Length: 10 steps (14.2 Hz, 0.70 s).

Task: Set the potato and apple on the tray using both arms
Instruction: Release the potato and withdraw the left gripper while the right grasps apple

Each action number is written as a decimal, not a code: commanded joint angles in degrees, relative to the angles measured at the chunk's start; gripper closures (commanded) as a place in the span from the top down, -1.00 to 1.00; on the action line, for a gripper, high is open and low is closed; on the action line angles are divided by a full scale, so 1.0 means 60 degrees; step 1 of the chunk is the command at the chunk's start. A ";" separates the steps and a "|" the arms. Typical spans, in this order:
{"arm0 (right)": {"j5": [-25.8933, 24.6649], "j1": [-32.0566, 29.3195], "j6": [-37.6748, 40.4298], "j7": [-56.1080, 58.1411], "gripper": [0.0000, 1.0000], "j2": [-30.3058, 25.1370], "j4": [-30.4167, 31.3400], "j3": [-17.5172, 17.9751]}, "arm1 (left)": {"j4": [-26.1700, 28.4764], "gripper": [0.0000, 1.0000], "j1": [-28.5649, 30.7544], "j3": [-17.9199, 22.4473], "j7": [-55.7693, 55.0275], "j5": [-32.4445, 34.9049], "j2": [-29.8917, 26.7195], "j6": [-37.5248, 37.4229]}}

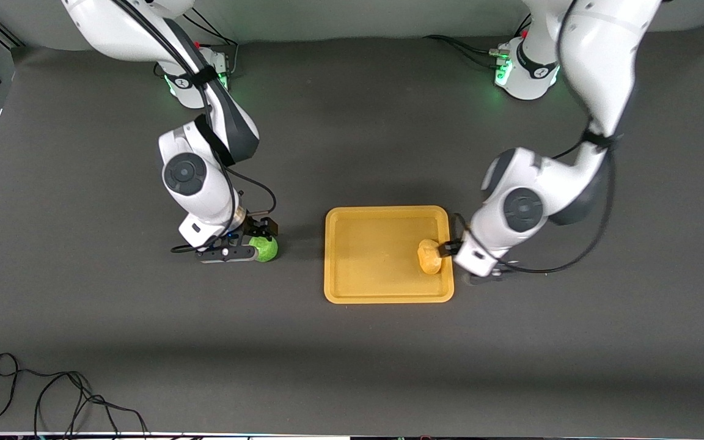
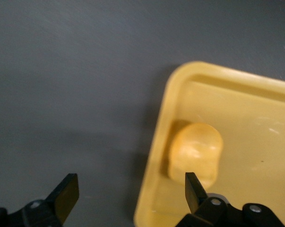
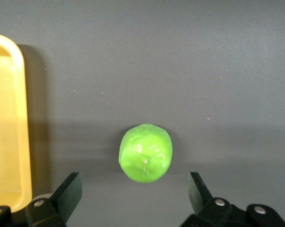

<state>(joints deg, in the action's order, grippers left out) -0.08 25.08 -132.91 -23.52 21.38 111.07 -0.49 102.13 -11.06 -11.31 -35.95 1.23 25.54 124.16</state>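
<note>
The orange-yellow tray lies at the table's middle. The potato lies in it by the rim at the left arm's end. My left gripper is open just beside the potato, over that rim. In the left wrist view the potato rests in the tray and the open gripper straddles the rim. The green apple sits on the table toward the right arm's end of the tray. My right gripper is open over it. In the right wrist view the apple lies apart from the empty gripper.
A loose black cable lies on the table near the front camera at the right arm's end. The arm bases stand along the table's edge farthest from the front camera. The tray's rim shows in the right wrist view.
</note>
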 commanded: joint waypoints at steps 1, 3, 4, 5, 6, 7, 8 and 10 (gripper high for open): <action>0.0058 0.0098 -0.0653 -0.0093 1.00 0.0565 -0.0011 -0.0094 | 0.0540 1.00 0.0887 0.0039 0.1036 0.0132 -0.1162 -0.0491; 0.0058 0.0083 -0.1195 -0.0093 1.00 0.1020 -0.0011 -0.0095 | 0.0803 1.00 0.1620 0.0039 0.2105 0.0132 -0.1836 -0.0886; 0.0058 0.0083 -0.1343 -0.0093 1.00 0.1196 -0.0026 -0.0095 | 0.1052 1.00 0.1797 0.0054 0.2502 0.0146 -0.2245 -0.0888; 0.0058 0.0083 -0.1591 -0.0078 1.00 0.1371 -0.0011 -0.0109 | 0.1388 1.00 0.2234 0.0083 0.3158 0.0147 -0.2757 -0.0801; 0.0058 0.0083 -0.1753 -0.0035 1.00 0.1504 0.0003 -0.0138 | 0.1652 1.00 0.2644 0.0069 0.3904 0.0132 -0.3240 -0.0815; 0.0058 0.0069 -0.1812 -0.0020 1.00 0.1607 0.0032 -0.0139 | 0.1843 1.00 0.2953 0.0069 0.4550 0.0030 -0.3666 -0.0945; 0.0058 0.0069 -0.1828 -0.0034 1.00 0.1666 0.0033 -0.0139 | 0.1889 1.00 0.3174 0.0069 0.4803 -0.0029 -0.4047 -0.1266; 0.0058 0.0054 -0.1828 -0.0020 1.00 0.1783 0.0033 -0.0153 | 0.1714 1.00 0.3234 0.0127 0.5053 -0.0015 -0.4707 -0.2523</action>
<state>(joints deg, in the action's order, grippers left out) -0.08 25.02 -143.01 -23.53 31.76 111.34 -0.91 109.80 8.02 -10.34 -7.99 1.41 3.95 113.95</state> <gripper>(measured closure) 0.000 0.000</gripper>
